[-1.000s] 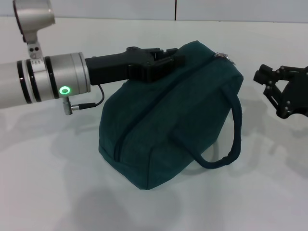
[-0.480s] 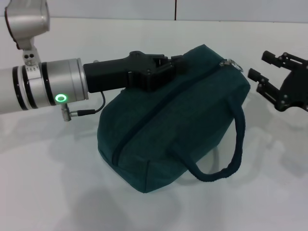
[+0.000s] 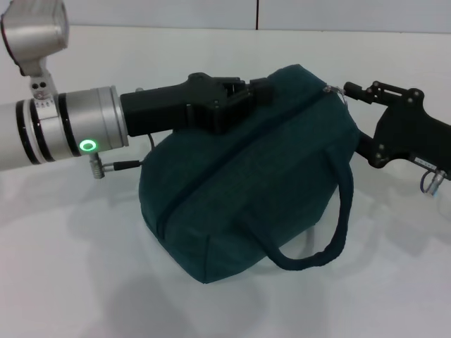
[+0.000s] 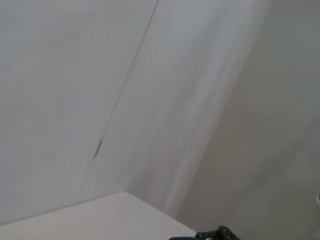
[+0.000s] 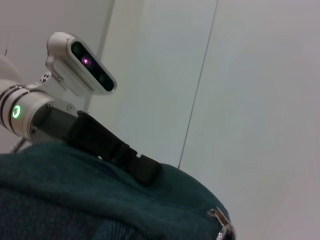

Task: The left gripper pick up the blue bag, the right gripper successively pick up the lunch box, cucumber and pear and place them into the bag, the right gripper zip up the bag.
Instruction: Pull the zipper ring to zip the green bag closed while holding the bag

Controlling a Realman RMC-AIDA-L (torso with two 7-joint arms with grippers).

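1. Head view: bag (image 3: 246, 176) sits on the white tabletop (image 3: 70, 282), tilted, zipper end raised toward the right side; one loop handle (image 3: 338, 225) hangs down its near face.
2. Left gripper (image 3: 243, 95) comes in from the left and sits on the bag's top far edge, jaws clenched on the fabric or the far handle; which one cannot be told.
3. Right gripper (image 3: 352, 91) is at the bag's raised end, fingertips just beside the metal ring pull (image 3: 332, 89). Contact with the ring is not clear, but its jaws are part open.
4. Right wrist view: ring pull (image 5: 222, 225) close by on the teal fabric (image 5: 75, 200), with the left gripper (image 5: 142, 167) farther off on the bag's top.
5. Left wrist view: only wall and a strip of tabletop; nothing useful.
6. Lunch box, cucumber and pear are not visible anywhere; judged to be inside the bag, which looks full and mostly closed on top.
7. Step judged: last one, zipping up. The zipper seam looks closed along the visible length.
8. Next move calls for the right jaws to pinch the ring pull and draw it along the seam while the left holds the bag taut. Risk: the ring slips, or the bag drags along.
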